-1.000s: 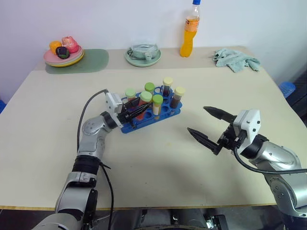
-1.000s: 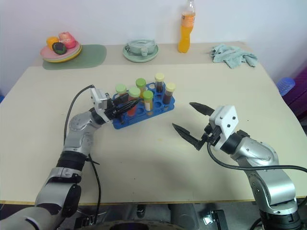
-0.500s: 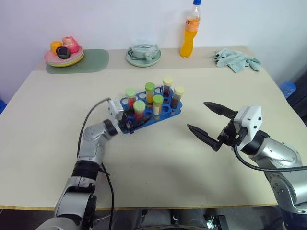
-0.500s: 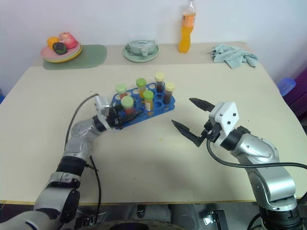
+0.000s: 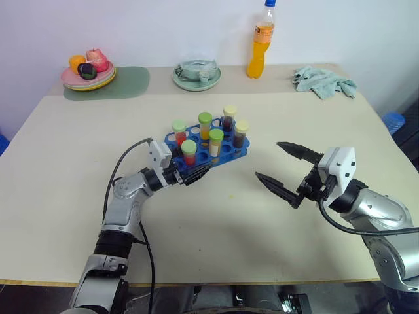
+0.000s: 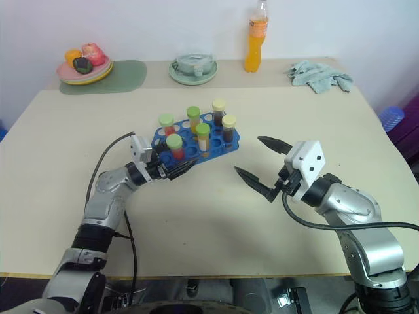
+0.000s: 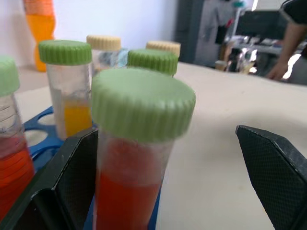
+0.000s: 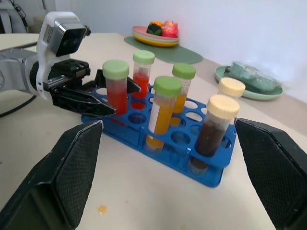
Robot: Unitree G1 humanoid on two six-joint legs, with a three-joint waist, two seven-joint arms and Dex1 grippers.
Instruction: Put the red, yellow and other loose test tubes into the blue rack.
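Note:
The blue rack (image 5: 230, 152) stands mid-table with several capped test tubes upright in it. A red tube with a green cap (image 5: 189, 152) stands in the rack's near-left corner hole. My left gripper (image 5: 196, 171) is open, with one finger on each side of this tube and a gap showing beside it in the left wrist view, red tube (image 7: 139, 158). Other tubes hold red (image 5: 179, 132), yellow (image 5: 215, 144) and dark brown (image 5: 241, 133) liquid. My right gripper (image 5: 267, 159) hangs open and empty to the right of the rack, above the table.
Along the far edge are an orange drink bottle (image 5: 260, 40), a crumpled green cloth (image 5: 323, 82), a pale green dish (image 5: 196, 75), and a plate of fruit (image 5: 88, 72) on a green mat (image 5: 124, 84).
The left gripper has gone from shut on the red tube to open, leaving the tube upright in the rack, and has sunk and drawn back a little. The right arm has kept still.

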